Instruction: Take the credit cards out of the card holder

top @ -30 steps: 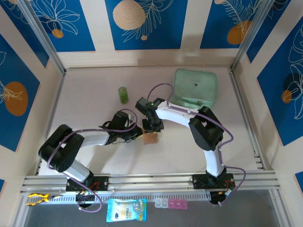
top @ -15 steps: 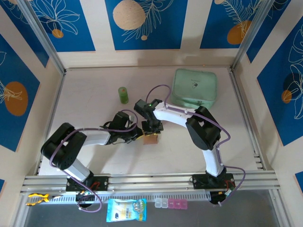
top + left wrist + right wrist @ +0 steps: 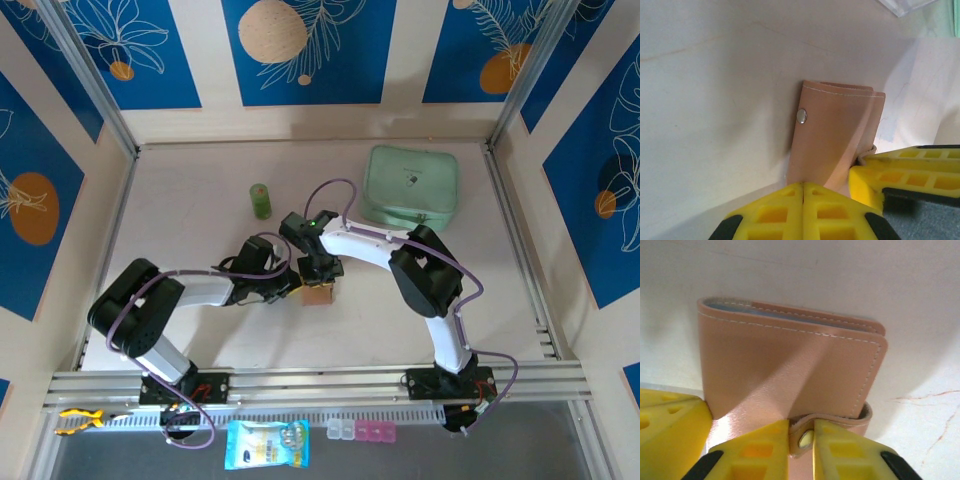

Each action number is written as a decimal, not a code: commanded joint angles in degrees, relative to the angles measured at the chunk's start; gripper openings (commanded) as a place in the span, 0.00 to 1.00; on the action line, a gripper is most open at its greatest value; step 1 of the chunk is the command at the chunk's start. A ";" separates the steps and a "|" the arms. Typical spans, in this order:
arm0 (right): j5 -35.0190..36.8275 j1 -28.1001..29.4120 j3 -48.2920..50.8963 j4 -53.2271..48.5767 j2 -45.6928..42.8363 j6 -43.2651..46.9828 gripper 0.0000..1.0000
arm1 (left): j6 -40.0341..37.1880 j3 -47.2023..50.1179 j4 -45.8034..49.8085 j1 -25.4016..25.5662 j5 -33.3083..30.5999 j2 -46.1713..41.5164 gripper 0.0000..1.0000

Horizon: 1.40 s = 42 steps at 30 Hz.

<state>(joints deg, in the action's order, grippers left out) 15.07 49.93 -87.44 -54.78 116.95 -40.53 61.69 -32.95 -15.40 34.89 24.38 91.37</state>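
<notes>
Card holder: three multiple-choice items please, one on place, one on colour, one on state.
1. Where is the card holder?
A. between the left end effector and the right end effector
B. against the far wall
C. on the floor
2. Its outer colour?
A. black
B. salmon-tan
C. white
3. Its state?
A. spread flat open
B. torn apart
C. folded

Answers: 1 A, both meet at it in the wrist views; 2 B, tan leather-like covers; 3 C, the covers lie together in the right wrist view.

The card holder (image 3: 790,375) is salmon-tan with white stitching, the pouch (image 3: 410,185) mint-green, the walls (image 3: 300,50) blue leaf-patterned.
</notes>
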 commanded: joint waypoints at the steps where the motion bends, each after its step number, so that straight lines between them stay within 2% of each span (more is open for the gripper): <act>1: 1.22 0.34 0.42 -1.47 0.45 -0.07 0.15 | 0.46 0.30 5.78 0.43 -0.81 1.65 0.00; 6: 2.27 -0.03 0.92 -1.82 -1.39 -0.25 0.12 | 0.56 0.58 7.04 0.28 -1.53 1.35 0.00; 15: 3.77 -1.71 2.90 -2.56 -5.94 -0.84 0.19 | 0.51 0.08 7.08 0.27 -1.19 0.95 0.00; 32: -8.66 -7.61 14.41 9.28 -11.30 -2.85 0.24 | -0.44 -2.29 8.45 0.34 -0.83 -1.85 0.00; 42: -12.09 -9.13 18.19 14.23 -11.30 -3.22 0.23 | -0.36 -2.39 8.07 0.26 -0.74 -1.81 0.00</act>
<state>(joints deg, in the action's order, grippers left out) 5.96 41.21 -70.28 -42.48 107.70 -42.92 61.84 -34.33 -8.23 34.89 23.57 90.59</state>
